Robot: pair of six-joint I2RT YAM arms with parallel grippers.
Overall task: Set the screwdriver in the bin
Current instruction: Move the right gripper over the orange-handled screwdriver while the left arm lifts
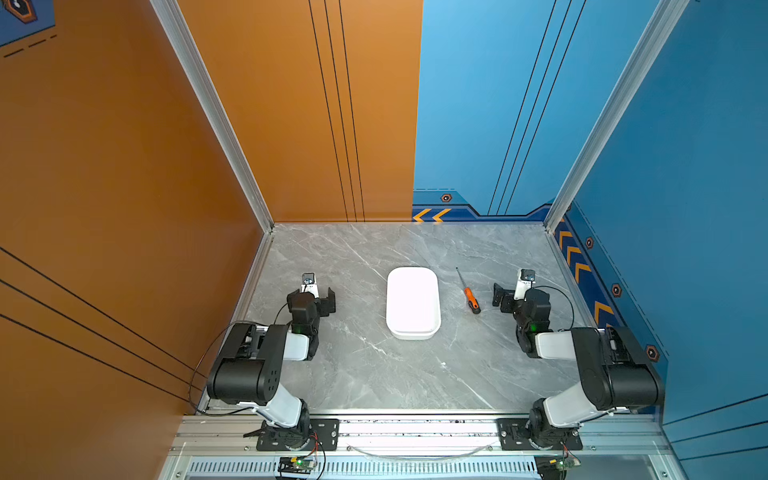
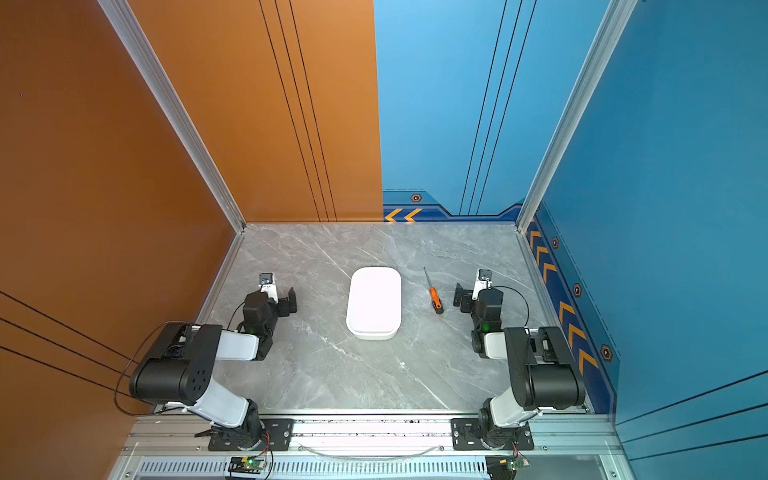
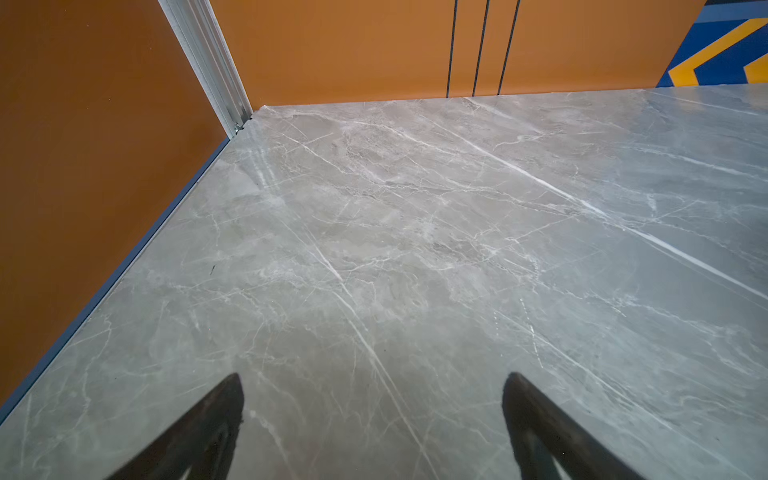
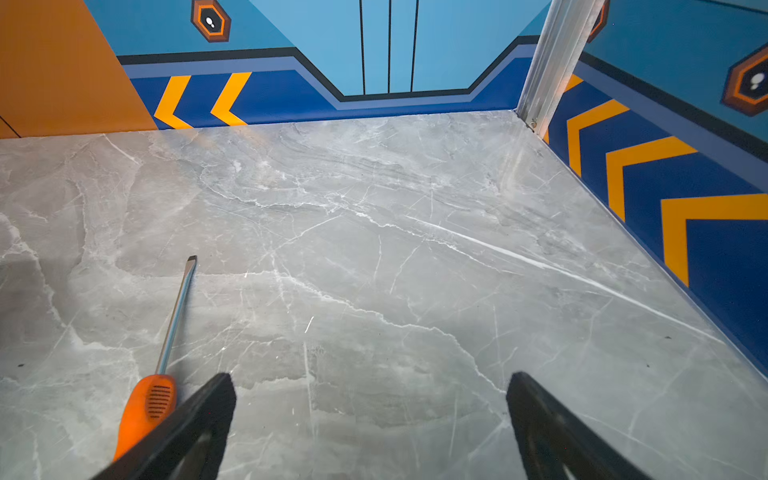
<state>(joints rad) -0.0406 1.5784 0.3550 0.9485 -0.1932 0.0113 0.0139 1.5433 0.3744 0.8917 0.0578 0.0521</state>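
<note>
1. Right gripper (image 4: 370,378) hung spread wide, empty, just beside the screwdriver (image 1: 469,294); left gripper (image 3: 374,376) gaped empty too.
2. That screwdriver lay on the marble table (image 1: 374,365), just right of the bin (image 1: 412,299), outside it.

The worktop (image 1: 374,374) is grey with a marble pattern of thin white veins. The bin (image 1: 414,332) is plain white and unmarked. The screwdriver (image 1: 469,294) has an orange handle with a patch of dark ribbed slots, a black butt end and a silvery shaft. The fingers (image 3: 199,436) are matt black. The left arm (image 1: 245,374) and right arm (image 1: 615,374) mix black housings with white links. The wall (image 1: 104,166) past the worktop's left edge is orange with 3 thin black lines. The wall (image 1: 685,166) past its right edge is blue. A dark blue band (image 4: 291,99) along the far and right edges carries orange-yellow chevrons. The hexagon badges (image 4: 210,20) are orange, black and white.
</note>
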